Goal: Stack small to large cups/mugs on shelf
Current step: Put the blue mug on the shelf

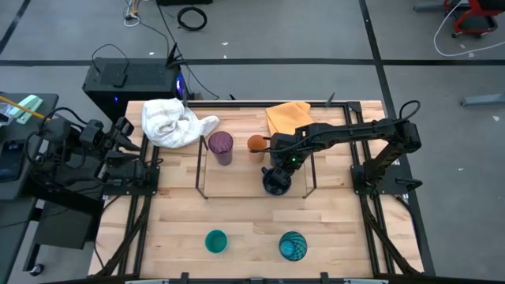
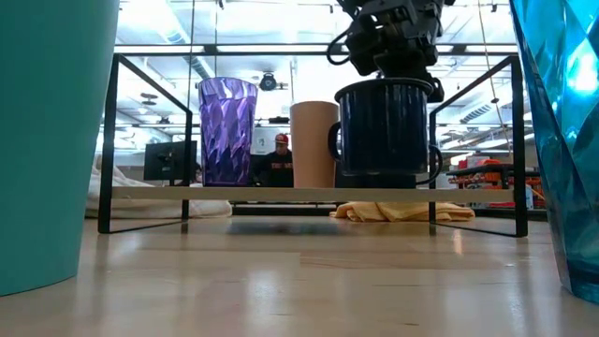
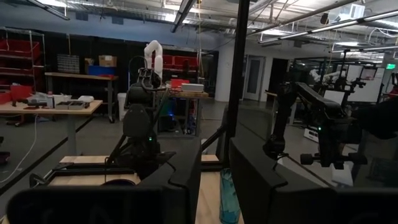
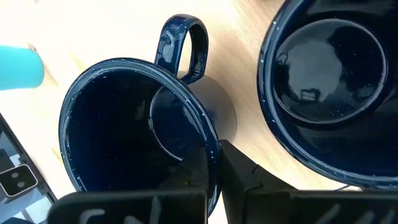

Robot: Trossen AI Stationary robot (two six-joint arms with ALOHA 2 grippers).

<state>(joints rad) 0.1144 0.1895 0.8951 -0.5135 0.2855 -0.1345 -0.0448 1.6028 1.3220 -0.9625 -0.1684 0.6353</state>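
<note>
Overhead, the right gripper [image 1: 276, 175] sits just right of the frame's centre, over the right end of the shelf [image 1: 200, 170], its fingers clamped on the rim of a navy mug [image 4: 134, 134]: in the right wrist view one finger is inside the mug and the other outside its wall. A second navy mug [image 4: 336, 87] fills the upper right of that wrist view, just beside the held one and lower. From table height the held mug hangs in the upper centre-right, in line with the other, whose handle shows at the right. On the shelf, the purple tumbler [image 1: 220, 147] stands left of centre and the orange cup [image 1: 256, 143] between it and the mugs. At the bottom of the overhead frame stand the small teal cup [image 1: 216, 241] and, to its right, the patterned teal-blue cup [image 1: 293, 246], well apart from the shelf. The left gripper [image 1: 130, 134] waits at the left edge of the table, its fingers slightly apart.
</note>
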